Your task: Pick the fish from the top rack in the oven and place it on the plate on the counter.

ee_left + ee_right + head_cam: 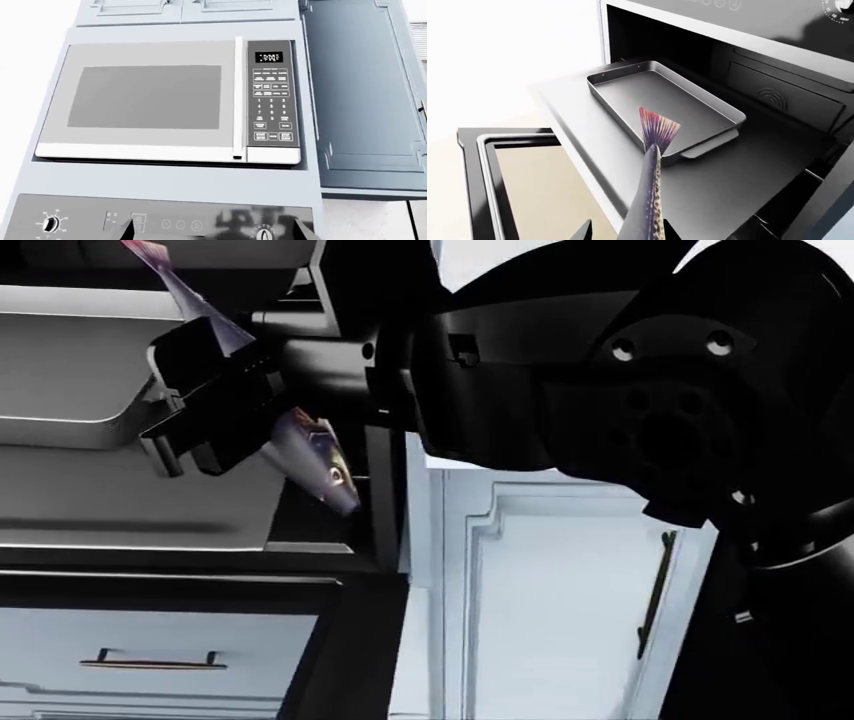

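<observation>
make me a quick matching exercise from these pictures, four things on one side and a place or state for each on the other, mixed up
Things:
1. fish
2. baking tray
3. oven door
4. microwave

Places or states:
A. swung down open
B. lying empty on the top rack
C. held in the right gripper, tail away from it
D. closed, above the oven's control panel

Pairs: 1-C, 2-B, 3-A, 4-D

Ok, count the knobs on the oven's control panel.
2 show: two knobs at the panel's ends in the left wrist view, one of them again in the right wrist view. Others may be hidden.
</observation>
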Motion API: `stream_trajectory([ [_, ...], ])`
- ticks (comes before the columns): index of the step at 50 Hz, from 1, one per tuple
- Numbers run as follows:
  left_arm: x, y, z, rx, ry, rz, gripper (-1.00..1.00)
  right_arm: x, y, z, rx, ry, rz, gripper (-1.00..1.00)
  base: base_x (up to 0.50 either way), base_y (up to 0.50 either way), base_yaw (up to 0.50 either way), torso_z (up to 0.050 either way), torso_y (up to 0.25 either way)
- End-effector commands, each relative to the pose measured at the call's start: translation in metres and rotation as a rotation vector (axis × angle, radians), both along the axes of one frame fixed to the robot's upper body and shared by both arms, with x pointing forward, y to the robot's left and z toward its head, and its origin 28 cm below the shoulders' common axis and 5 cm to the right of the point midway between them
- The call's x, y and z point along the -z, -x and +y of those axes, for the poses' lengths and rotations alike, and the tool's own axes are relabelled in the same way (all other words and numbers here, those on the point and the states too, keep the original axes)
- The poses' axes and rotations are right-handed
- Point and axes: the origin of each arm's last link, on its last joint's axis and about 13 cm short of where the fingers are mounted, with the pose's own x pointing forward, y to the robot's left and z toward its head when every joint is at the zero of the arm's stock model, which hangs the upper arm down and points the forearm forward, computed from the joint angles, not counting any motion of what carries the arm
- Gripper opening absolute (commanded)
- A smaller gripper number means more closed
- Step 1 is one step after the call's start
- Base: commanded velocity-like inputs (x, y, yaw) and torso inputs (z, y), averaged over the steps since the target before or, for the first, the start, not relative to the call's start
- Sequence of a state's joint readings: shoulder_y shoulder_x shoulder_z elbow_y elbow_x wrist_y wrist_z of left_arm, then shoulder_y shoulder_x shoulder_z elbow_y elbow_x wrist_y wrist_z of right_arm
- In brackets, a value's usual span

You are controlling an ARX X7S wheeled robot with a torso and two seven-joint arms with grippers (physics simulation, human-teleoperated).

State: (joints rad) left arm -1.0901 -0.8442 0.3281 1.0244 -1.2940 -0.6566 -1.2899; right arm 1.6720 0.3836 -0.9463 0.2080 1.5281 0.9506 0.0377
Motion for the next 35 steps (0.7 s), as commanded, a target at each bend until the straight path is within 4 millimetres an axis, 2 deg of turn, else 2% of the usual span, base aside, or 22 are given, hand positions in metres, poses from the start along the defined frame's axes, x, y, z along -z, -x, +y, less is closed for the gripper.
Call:
stream_trajectory([
  [1,-0.0004,-0.0007,-0.0001,0.002,-0.002,0.000,1.00,-0.0011,0.0009,0.0001,-0.010,0.004,-0.013,-1.00,0.00,-0.50,0.00,0.000,0.000],
  [35,0.0006,0.0002,-0.0015,0.006,-0.004,0.002,1.00,-0.0005,0.0024,0.0007,-0.022,-0.001,-0.036,-1.00,0.00,-0.50,0.00,0.000,0.000],
])
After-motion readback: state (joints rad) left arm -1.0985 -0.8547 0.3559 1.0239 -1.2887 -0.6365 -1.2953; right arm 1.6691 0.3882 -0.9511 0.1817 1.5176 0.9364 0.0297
